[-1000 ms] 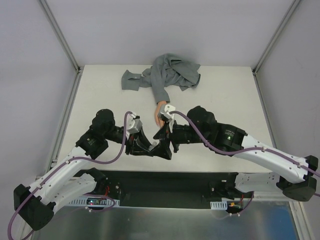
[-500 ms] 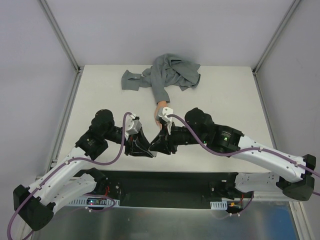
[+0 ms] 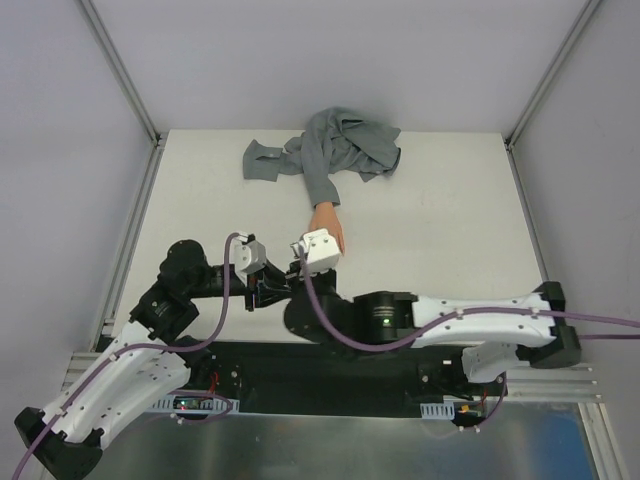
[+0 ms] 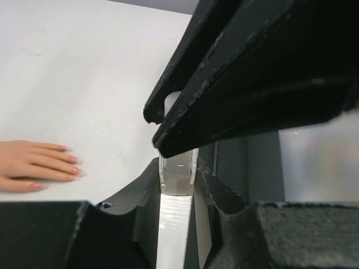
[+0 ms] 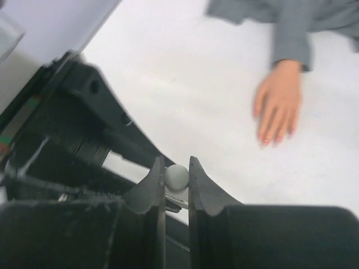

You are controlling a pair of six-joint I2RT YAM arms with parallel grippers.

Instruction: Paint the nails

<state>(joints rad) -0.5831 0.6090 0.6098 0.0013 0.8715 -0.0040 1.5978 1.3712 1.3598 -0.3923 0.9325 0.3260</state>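
While both tools meet just short of the mannequin hand point(image 3: 327, 222), the top view shows that hand lying nails-up on the bench point(image 3: 450, 220). Its grey sleeve point(image 3: 335, 150) trails off behind it, and its fingers point back toward the arms. The left tool point(image 3: 268, 292) and right tool point(image 3: 288, 288) sit on the fingertip side of the hand, slightly to its left. The right arm's wrist is just beside the fingertips, so that arm is the nearer one.

From the left wrist, the left tool is clamped on a small bottle point(image 4: 179, 174), held roughly upright off to the right of the hand. The right tool's black fingers bite the bottle's top. The pink-tipped nails point(image 4: 74, 170) face this way.

From the right wrist, the right tool is closed on the round white cap point(image 5: 177, 175), which sits short of the hand's fingertips and to their left. Once the cap is off, the reach probably runs forward and right, along the hand's long axis.
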